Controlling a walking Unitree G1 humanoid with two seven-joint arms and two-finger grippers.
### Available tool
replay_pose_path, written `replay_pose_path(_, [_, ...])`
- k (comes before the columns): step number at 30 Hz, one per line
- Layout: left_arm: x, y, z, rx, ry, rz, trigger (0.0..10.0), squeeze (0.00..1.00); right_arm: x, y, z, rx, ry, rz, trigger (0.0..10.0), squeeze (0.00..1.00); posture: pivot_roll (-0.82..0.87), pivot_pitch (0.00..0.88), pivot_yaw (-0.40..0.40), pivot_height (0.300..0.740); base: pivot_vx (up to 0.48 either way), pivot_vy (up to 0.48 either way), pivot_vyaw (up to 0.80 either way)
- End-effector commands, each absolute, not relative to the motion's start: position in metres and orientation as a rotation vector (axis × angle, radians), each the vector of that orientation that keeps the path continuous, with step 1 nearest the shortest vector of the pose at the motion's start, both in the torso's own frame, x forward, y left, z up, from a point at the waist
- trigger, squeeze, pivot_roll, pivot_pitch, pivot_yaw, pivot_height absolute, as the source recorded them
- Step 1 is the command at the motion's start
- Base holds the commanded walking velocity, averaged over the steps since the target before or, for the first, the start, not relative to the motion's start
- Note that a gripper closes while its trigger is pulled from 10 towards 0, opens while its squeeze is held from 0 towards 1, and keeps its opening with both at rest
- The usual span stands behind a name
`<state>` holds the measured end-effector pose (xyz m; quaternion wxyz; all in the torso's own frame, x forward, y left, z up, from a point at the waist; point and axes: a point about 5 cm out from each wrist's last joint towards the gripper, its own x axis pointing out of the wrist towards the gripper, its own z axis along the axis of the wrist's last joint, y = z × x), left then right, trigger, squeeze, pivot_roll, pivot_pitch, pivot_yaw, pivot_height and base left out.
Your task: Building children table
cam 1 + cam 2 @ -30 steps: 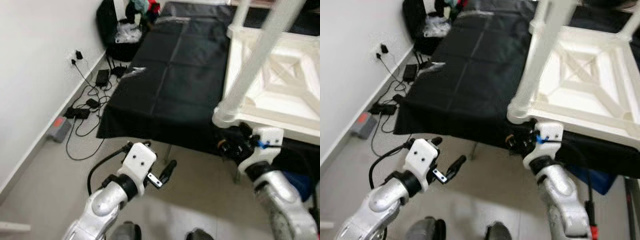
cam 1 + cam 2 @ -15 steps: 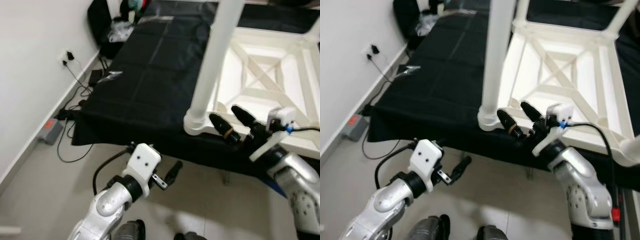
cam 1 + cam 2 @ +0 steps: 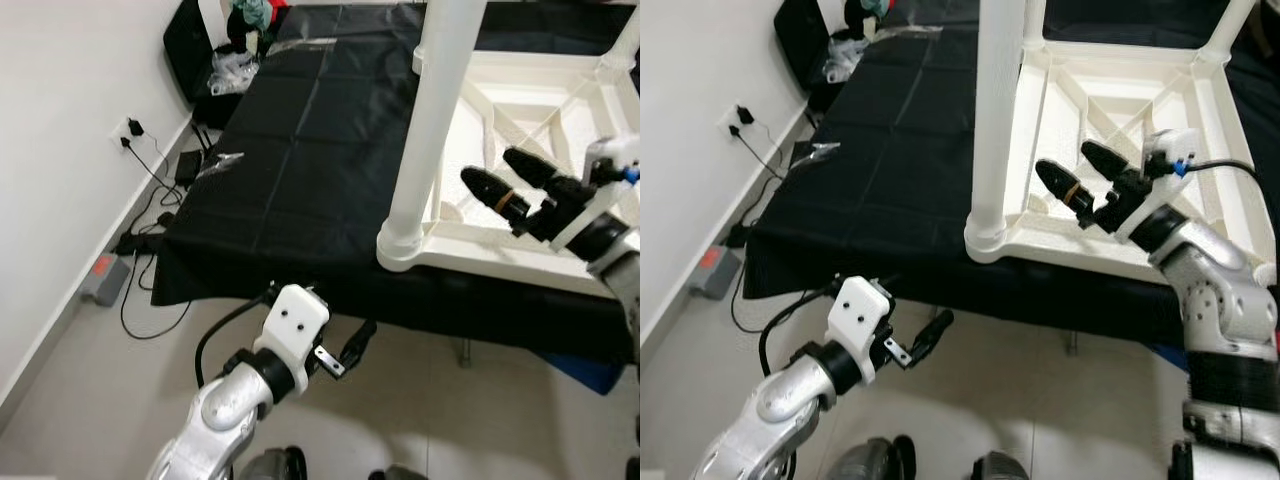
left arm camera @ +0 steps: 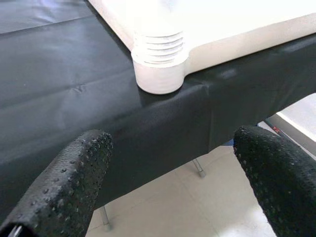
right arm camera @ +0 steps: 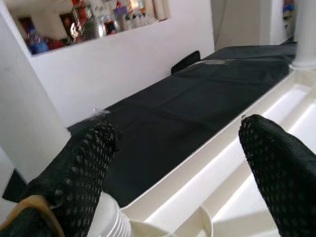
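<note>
Both grippers' fingers apart

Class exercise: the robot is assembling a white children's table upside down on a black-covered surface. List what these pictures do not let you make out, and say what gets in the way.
1. Top of the near table leg: cut off by the frame's upper edge in both eye views.
2. Shelf items: blurred and too small in the right wrist view.
3. Bundle by the black bag: too small in the left eye view.
4. What carries the black cloth: the cloth hides it.

White plastic children's table, lying upside down on black cloth, toward the right. Ribbed underside with diagonal braces facing up. One leg fitted upright in near-left corner socket; further legs standing at far corners.
</note>
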<state>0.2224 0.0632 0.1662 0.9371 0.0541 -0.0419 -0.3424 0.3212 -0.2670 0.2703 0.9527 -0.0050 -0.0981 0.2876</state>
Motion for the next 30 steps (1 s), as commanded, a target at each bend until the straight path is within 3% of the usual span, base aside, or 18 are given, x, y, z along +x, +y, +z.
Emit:
replay_pose_path(1, [0.221,0.065,0.161,0.109,-0.059,-0.698,10.0,0.00,0.327,-0.276,0.263,-0.074,-0.145,0.551,10.0,0.00,0.15,0.234,0.012,0.740,0.000,0.000,0.00])
replay_pose_path(6, [0.220,0.065,0.161,0.113,-0.061,-0.697,10.0,0.00,0.334,-0.299,0.264,-0.167,-0.094,0.481,10.0,0.00,0.16,0.232,0.010,0.740,0.000,0.000,0.00])
replay_pose_path(15, [0.219,0.065,0.159,0.116,-0.060,-0.704,10.0,0.00,0.327,-0.324,0.262,-0.224,0.039,0.521,10.0,0.00,0.15,0.224,0.007,0.740,0.000,0.000,0.00])
replay_pose_path(17, [0.218,0.064,0.160,0.119,-0.063,-0.710,10.0,0.00,0.314,-0.333,0.254,-0.244,0.148,0.653,10.0,0.00,0.15,0.215,0.004,0.740,0.000,0.000,0.00])
replay_pose_path(19, [0.218,0.064,0.160,0.119,-0.063,-0.710,10.0,0.00,0.314,-0.333,0.254,-0.244,0.148,0.653,10.0,0.00,0.15,0.215,0.004,0.740,0.000,0.000,0.00])
replay_pose_path(21, [0.217,0.063,0.160,0.119,-0.066,-0.715,10.0,0.00,0.304,-0.329,0.253,-0.184,0.177,0.831,10.0,0.00,0.15,0.209,0.005,0.740,0.000,0.000,0.00])
replay_pose_path(25, [0.216,0.060,0.161,0.108,-0.070,-0.724,10.0,0.00,0.304,-0.311,0.259,-0.105,0.115,1.008,10.0,0.00,0.15,0.200,0.003,0.740,0.000,0.000,0.00])
replay_pose_path(30, [0.214,0.059,0.161,0.111,-0.074,-0.730,10.0,0.00,0.309,-0.302,0.262,-0.081,0.084,1.054,10.0,0.00,0.15,0.182,0.003,0.740,0.000,0.000,0.00])
